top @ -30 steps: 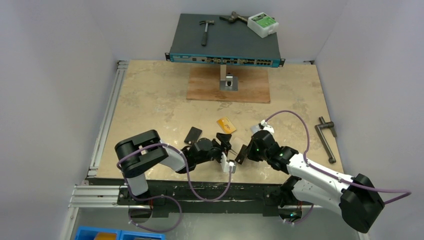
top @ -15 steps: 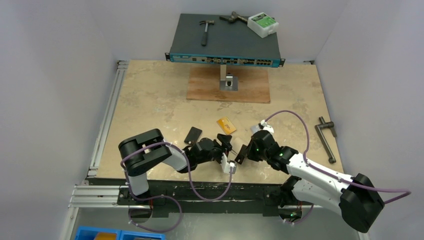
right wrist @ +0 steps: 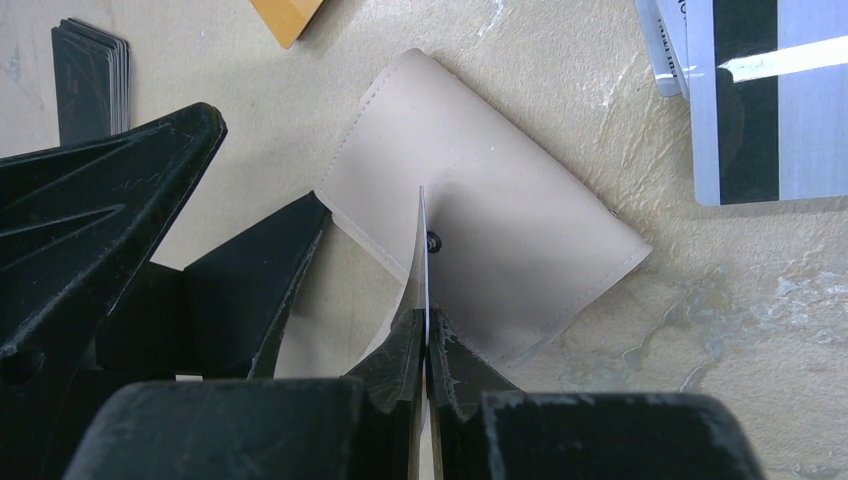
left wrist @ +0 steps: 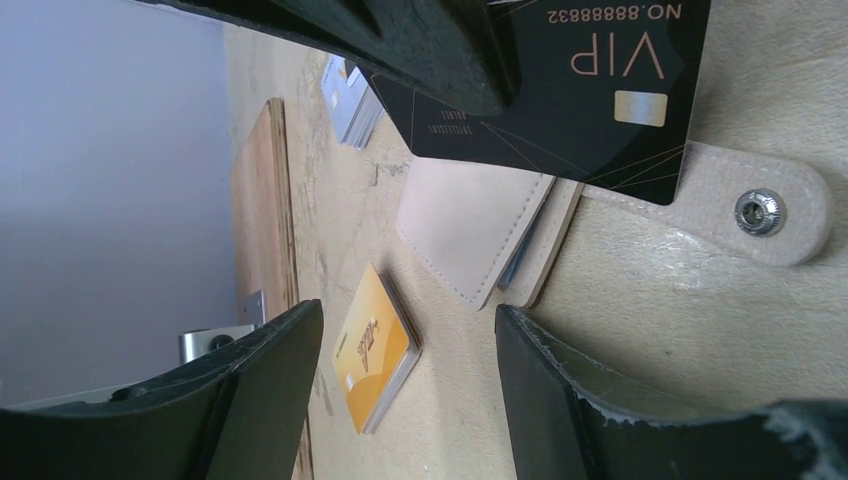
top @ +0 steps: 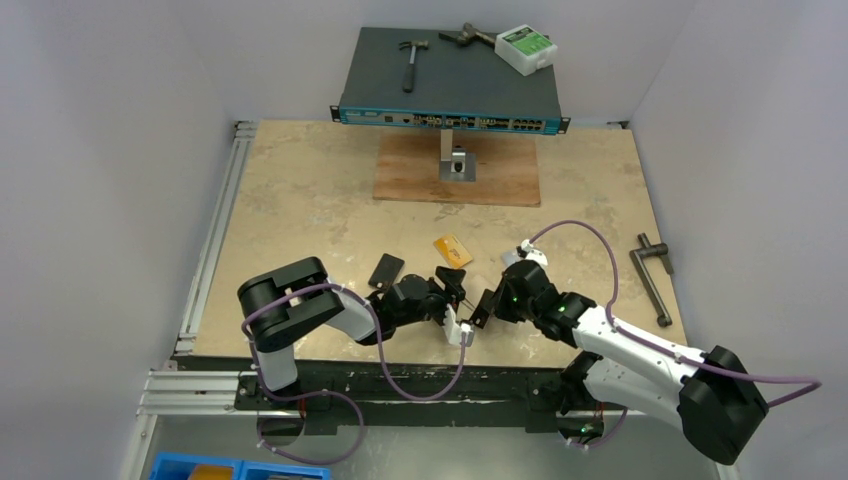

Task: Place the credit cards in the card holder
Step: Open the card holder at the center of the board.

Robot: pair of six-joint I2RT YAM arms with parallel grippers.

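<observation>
My right gripper [right wrist: 425, 345] is shut on a black card [left wrist: 560, 100] marked VIP, which stands on edge [right wrist: 423, 250] over the beige card holder [right wrist: 500, 230]. The holder lies on the table with its snap tab [left wrist: 760, 210] stretched out flat. My left gripper [left wrist: 410, 390] is open just beside it with nothing between its fingers [left wrist: 560, 400]. Beyond those fingers lies an orange-yellow card stack [left wrist: 375, 345]. Silver-grey cards [right wrist: 760, 100] lie to the holder's right, and a stack of black cards [top: 385, 269] sits to the left. In the top view both grippers, left [top: 455, 300] and right [top: 480, 312], meet near the table's front edge.
A network switch [top: 450, 85] with a hammer [top: 410, 60] on it stands at the back, above a wooden board [top: 458, 170]. A metal crank handle [top: 652, 280] lies at the right edge. A blue bin [top: 220, 468] sits below the table's front left.
The left arm's elbow has shifted slightly right and its jaws have narrowed a touch. The right gripper and the black card it holds have stayed put.
</observation>
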